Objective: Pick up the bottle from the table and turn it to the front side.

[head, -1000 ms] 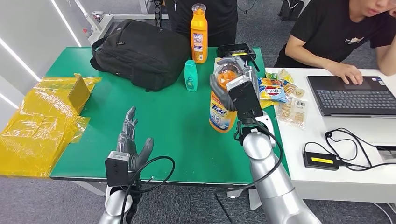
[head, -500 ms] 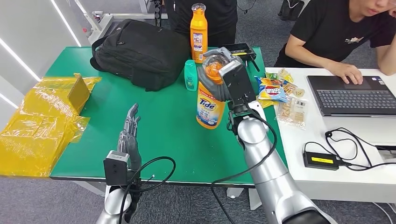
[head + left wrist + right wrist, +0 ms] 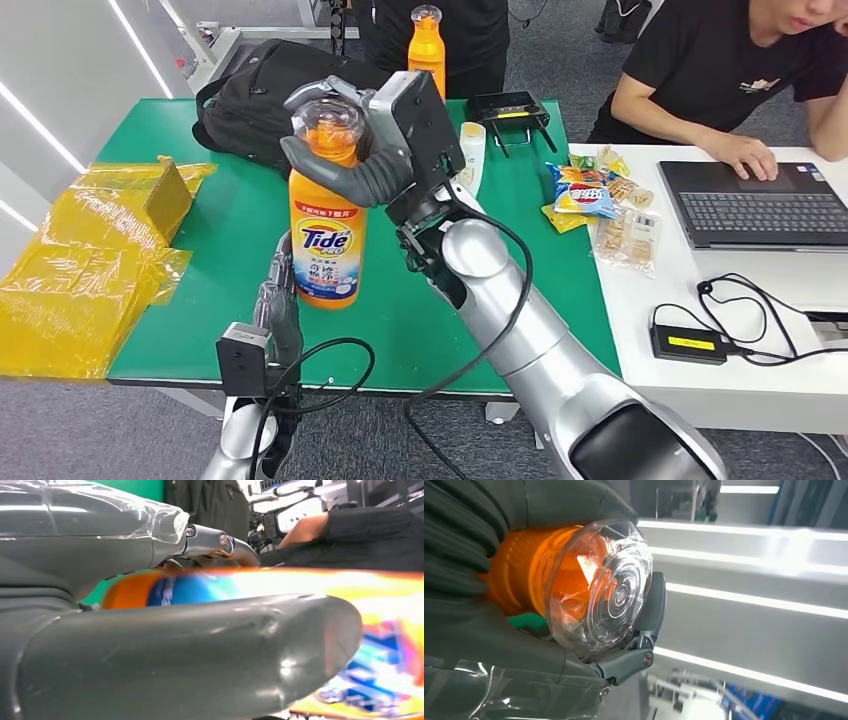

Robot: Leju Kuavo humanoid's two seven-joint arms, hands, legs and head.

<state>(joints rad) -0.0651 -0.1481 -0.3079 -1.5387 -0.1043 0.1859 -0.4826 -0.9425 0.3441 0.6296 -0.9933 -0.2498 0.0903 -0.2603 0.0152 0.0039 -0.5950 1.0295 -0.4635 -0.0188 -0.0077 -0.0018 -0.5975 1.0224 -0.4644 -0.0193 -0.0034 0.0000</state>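
An orange Tide detergent bottle [image 3: 325, 245] hangs upright above the green table [image 3: 230, 215] near its front edge, label facing me. My right hand [image 3: 365, 165] grips it around the neck, just under the clear cap [image 3: 599, 585]. My left hand [image 3: 277, 305] stands at the bottle's lower left side, partly hidden behind it. In the left wrist view the bottle [image 3: 380, 630] shows blurred between the outstretched thumb [image 3: 175, 655] and the straight fingers [image 3: 220, 542]. I cannot tell whether they touch it.
A black backpack [image 3: 255, 85] and a second orange bottle [image 3: 425, 45] stand at the back of the table. Yellow plastic wrapping [image 3: 90, 250] covers the left edge. Snack packets [image 3: 590, 195], a laptop [image 3: 745, 205] and a seated person [image 3: 740, 70] are on the right.
My right arm has carried the bottle left across the table and higher, from the right middle to beside my left hand. The left hand has barely moved.
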